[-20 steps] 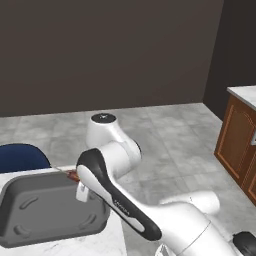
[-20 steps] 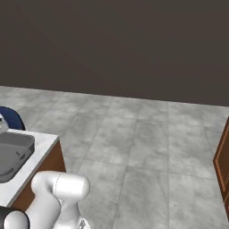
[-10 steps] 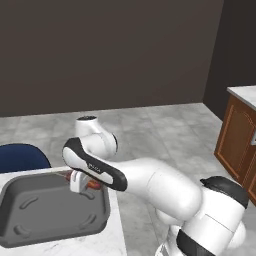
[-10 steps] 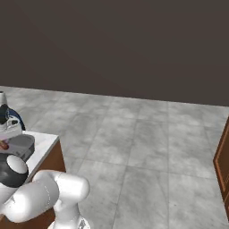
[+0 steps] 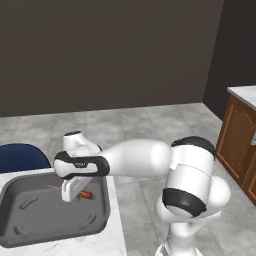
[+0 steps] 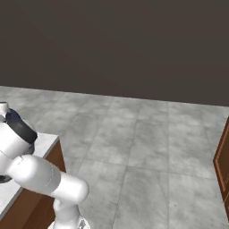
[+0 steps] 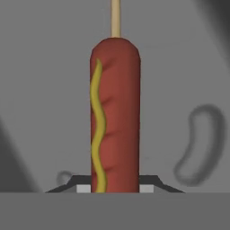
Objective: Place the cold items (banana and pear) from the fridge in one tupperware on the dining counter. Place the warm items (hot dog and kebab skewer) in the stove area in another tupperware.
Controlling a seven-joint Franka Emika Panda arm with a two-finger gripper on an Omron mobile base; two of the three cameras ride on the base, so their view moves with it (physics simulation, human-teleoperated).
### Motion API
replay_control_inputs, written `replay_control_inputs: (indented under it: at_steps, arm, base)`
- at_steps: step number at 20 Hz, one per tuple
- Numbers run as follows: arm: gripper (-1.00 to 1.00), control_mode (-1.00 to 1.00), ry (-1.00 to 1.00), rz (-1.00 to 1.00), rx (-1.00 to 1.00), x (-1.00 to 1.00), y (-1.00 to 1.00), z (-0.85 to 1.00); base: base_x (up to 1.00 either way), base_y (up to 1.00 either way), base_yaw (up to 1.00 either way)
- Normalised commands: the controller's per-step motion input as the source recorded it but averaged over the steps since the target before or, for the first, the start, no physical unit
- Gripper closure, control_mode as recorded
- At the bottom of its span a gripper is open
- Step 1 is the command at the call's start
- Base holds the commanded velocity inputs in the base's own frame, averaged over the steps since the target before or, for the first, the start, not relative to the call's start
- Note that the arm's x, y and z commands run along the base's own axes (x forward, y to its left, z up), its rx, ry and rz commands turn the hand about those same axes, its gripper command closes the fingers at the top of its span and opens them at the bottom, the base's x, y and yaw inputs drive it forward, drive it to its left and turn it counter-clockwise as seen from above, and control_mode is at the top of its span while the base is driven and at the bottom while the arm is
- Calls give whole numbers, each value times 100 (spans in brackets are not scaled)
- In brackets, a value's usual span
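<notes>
My gripper (image 5: 70, 193) reaches from the right into the larger dark grey tupperware (image 5: 30, 220) on the dining counter (image 5: 70, 247). It is shut on the hot dog (image 5: 86, 194), a red-brown sausage with a thin wooden stick. In the hand view the hot dog (image 7: 115, 112) stands between the two dark fingertips (image 7: 150, 183). It has a wavy yellow mustard line, and its stick points away over the tray's floor (image 7: 45, 90). Whether it touches the floor I cannot tell. A curved raised mark (image 7: 197, 143) shows in the floor to the right.
A dark blue chair back (image 5: 20, 156) stands behind the counter at the left. Brown wooden cabinets (image 5: 240, 140) line the right side. Grey tiled floor (image 6: 134, 134) spreads ahead. The counter's marble corner (image 6: 42, 142) and brown base (image 6: 27, 205) sit at the left.
The arm has stretched out to the left. The gripper has carried the hot dog from the tray's far rim further in and lower over the tray's floor.
</notes>
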Motion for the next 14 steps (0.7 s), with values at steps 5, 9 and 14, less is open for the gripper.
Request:
replay_control_inputs:
  at_steps: [5, 9, 14]
  arm:
    - [100, -100, -3, -1, 6, 23, 0, -52]
    - [100, -100, -10, 0, 9, 8, 0, -57]
    - [-100, -100, -13, -1, 12, 3, 0, -29]
  base:
    - [0, 0, 0]
    - [0, 0, 0]
    - [0, 0, 0]
